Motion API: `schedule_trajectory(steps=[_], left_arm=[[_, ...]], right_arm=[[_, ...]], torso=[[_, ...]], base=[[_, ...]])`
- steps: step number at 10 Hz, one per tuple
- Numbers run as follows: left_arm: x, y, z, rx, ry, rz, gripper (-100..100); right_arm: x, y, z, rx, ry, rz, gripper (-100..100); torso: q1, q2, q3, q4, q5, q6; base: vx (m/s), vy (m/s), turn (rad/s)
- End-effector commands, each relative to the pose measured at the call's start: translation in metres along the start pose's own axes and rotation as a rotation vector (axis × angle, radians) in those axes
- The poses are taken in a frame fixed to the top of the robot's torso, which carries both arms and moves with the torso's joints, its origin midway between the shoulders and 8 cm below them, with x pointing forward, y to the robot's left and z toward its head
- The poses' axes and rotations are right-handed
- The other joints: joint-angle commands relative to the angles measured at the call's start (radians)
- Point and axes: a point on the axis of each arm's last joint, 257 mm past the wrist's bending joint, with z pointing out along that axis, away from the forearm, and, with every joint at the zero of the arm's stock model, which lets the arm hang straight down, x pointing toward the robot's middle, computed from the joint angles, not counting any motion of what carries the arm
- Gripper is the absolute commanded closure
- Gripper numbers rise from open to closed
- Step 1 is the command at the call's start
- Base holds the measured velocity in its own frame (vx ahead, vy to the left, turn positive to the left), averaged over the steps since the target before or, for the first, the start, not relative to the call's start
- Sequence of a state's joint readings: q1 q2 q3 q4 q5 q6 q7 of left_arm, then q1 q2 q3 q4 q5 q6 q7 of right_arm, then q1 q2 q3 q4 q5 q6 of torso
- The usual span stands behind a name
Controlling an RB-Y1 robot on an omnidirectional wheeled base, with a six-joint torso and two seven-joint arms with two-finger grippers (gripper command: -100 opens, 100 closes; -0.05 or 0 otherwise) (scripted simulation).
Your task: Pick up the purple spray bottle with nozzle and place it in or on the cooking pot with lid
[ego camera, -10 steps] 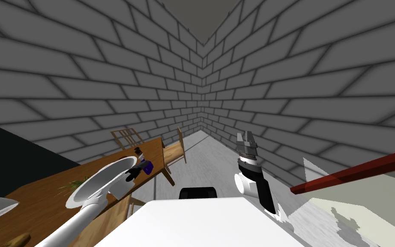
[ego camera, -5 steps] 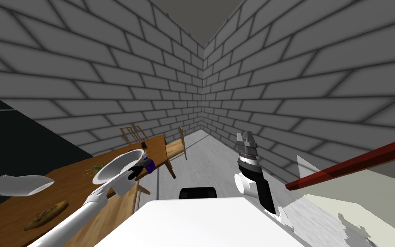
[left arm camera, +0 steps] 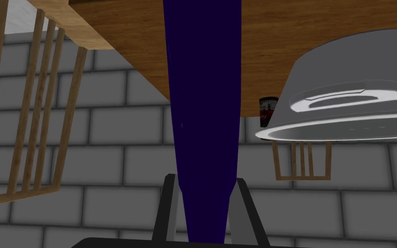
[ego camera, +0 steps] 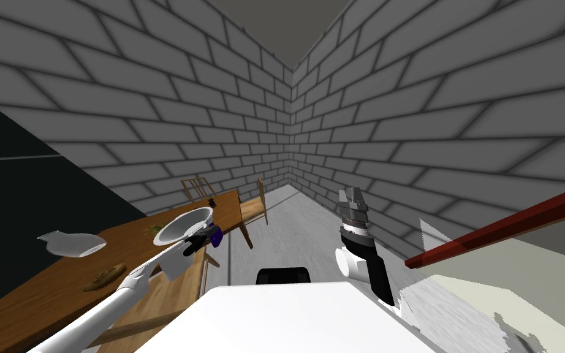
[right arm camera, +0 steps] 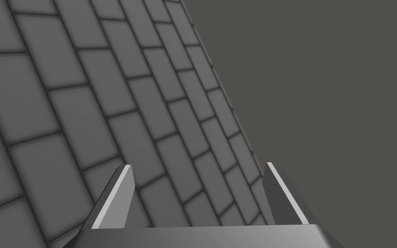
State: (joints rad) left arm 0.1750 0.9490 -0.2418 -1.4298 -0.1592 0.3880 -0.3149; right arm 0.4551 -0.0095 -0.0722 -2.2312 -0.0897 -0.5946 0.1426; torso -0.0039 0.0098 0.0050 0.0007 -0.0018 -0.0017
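- Inside our clenched left gripper (left arm camera: 205, 180) sits the dark purple spray bottle (left arm camera: 202, 86); the grey lidded cooking pot (left arm camera: 344, 107) lies just beside it.
- We should centre it above the lid before releasing.
- Our right gripper (right arm camera: 197, 165) is released.

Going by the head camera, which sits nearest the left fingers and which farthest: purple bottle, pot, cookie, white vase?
1. purple spray bottle, held by the left gripper
2. cooking pot, beside it on the table
3. cookie, on the table
4. white vase, farthest
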Motion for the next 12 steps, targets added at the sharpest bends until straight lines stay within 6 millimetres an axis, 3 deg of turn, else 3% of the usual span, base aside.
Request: schedule_trajectory(steps=[1, 6, 12], left_arm=[[-0.003, -0.004, -0.005, 0.009, 0.005, 0.012, 100], [-0.019, 0.005, -0.018, 0.009, 0.02, 0.012, 100], [-0.051, 0.044, -0.028, -0.042, 0.028, -0.044, 100]], right_arm=[[0.0, 0.0, 0.0, 0.0, 0.0, 0.0, 0], [0.0, 0.0, 0.0, 0.0, 0.0, 0.0, 0], [0.0, 0.0, 0.0, 0.0, 0.0, -0.001, 0]], torso=[[0.0, 0.0, 0.0, 0.0, 0.0, 0.0], [0.005, -0.007, -0.003, -0.001, 0.0, 0.0], [0.011, -0.016, -0.009, -0.002, 0.001, 0.001]], base=[[-0.121, 0.0, 0.039], [-0.062, 0.04, 0.025], [0.051, 0.119, -0.014]])
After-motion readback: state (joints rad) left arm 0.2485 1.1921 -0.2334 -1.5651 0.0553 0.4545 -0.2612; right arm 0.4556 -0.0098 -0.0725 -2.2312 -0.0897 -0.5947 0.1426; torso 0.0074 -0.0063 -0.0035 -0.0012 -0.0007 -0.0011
